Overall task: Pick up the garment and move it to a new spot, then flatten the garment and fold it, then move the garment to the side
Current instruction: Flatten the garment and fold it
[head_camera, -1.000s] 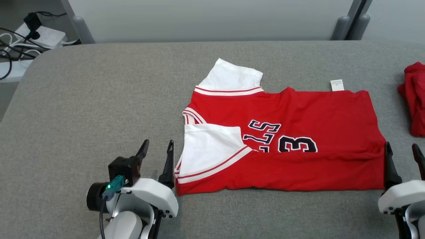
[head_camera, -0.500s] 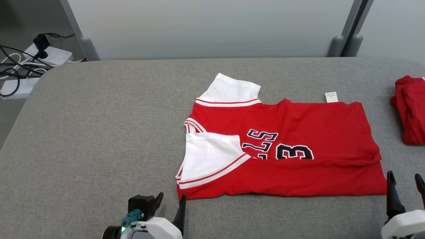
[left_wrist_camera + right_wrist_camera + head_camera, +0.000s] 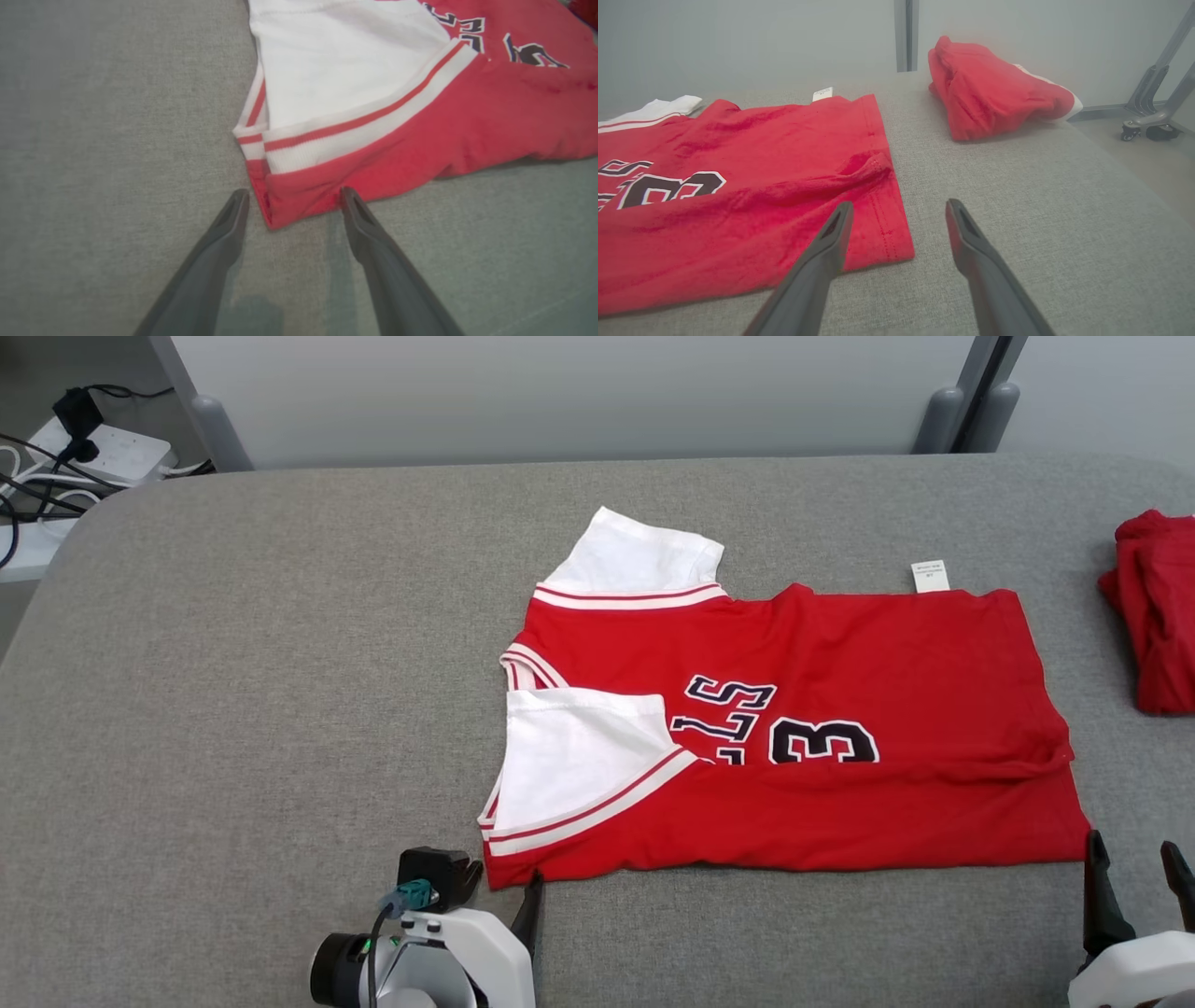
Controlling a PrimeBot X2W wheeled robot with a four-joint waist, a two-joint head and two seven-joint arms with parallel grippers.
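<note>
Now, jersey (image 3: 840,672) on grey table (image 3: 280,663), pale wall (image 3: 560,392) at 12 o'clock.
We hold left gripper (image 3: 294,195), 7 o'clock, and right gripper (image 3: 900,206), 5, fingers parted.

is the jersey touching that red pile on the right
Apart. The right wrist view shows bare grey table between the jersey and the red pile; the head view shows the same gap.

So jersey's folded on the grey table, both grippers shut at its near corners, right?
Not shut: both are open. The left wrist view shows the left gripper spread around a corner of the jersey; the right wrist view shows the right gripper spread at the other corner. Rest holds.
</note>
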